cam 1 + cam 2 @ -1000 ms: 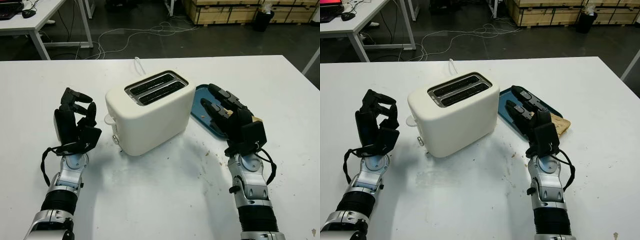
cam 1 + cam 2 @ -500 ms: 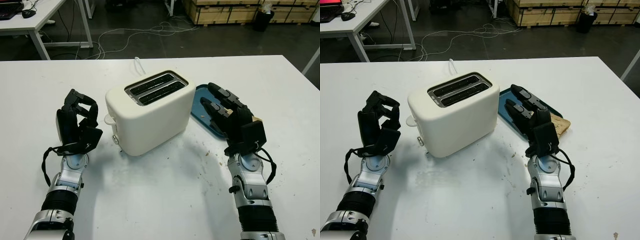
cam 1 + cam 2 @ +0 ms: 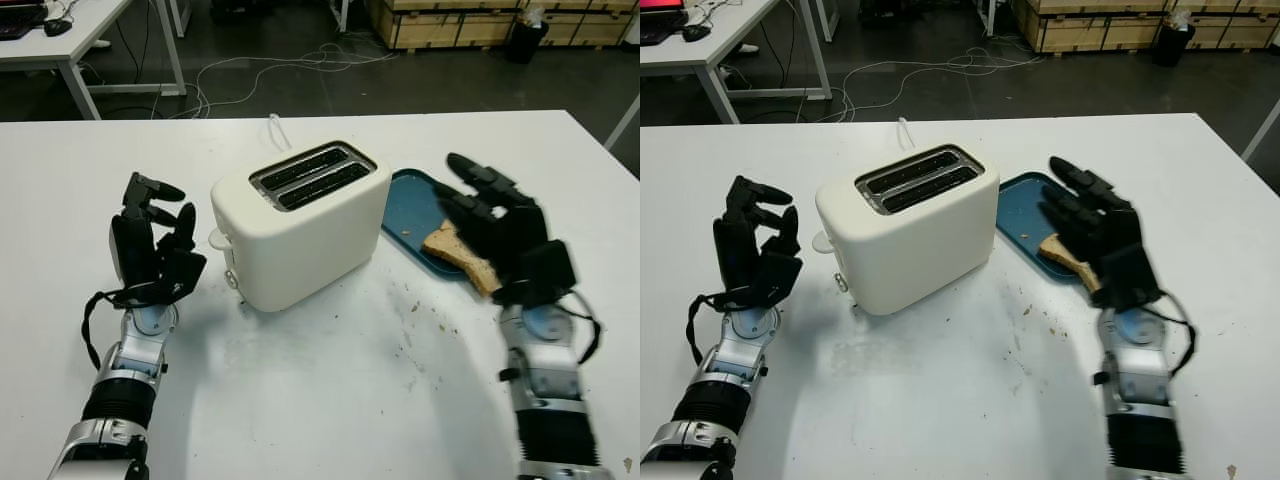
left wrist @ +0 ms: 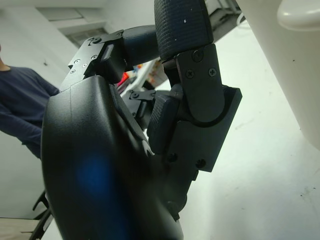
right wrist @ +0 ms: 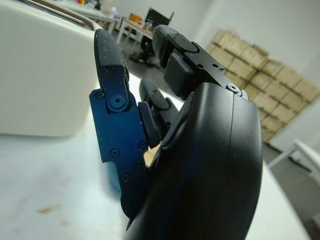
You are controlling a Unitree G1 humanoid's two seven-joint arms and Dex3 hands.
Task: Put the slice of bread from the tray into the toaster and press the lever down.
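1. Nearest to us, both arms come up over the white table (image 3: 330, 400); crumbs (image 3: 412, 305) dot its surface in front of the tray.
2. Our left hand (image 3: 152, 250) is raised upright at the left of the toaster, near its lever end but not touching it. It holds nothing and its fingers are curled in, so we read it as closed.
3. Our right hand (image 3: 505, 228) is up over the right part of the tray, above the near end of the bread. It holds nothing, and we see no contact with the slice.
4. The slice of bread (image 3: 455, 248) lies on the blue tray (image 3: 410, 200), at its near right edge, partly hidden behind our right hand.
5. The cream two-slot toaster (image 3: 300, 225) stands between our hands, just to the left of the tray, its slots (image 3: 310, 177) empty. The lever knob (image 3: 216, 238) sits on its left end face, about halfway up.
6. The toaster's white cord (image 3: 275, 128) runs away across the table behind it.
7. Beyond the table edge we see a dark floor with cables (image 3: 270, 65), a desk leg (image 3: 75, 80) and wooden crates (image 3: 450, 22).
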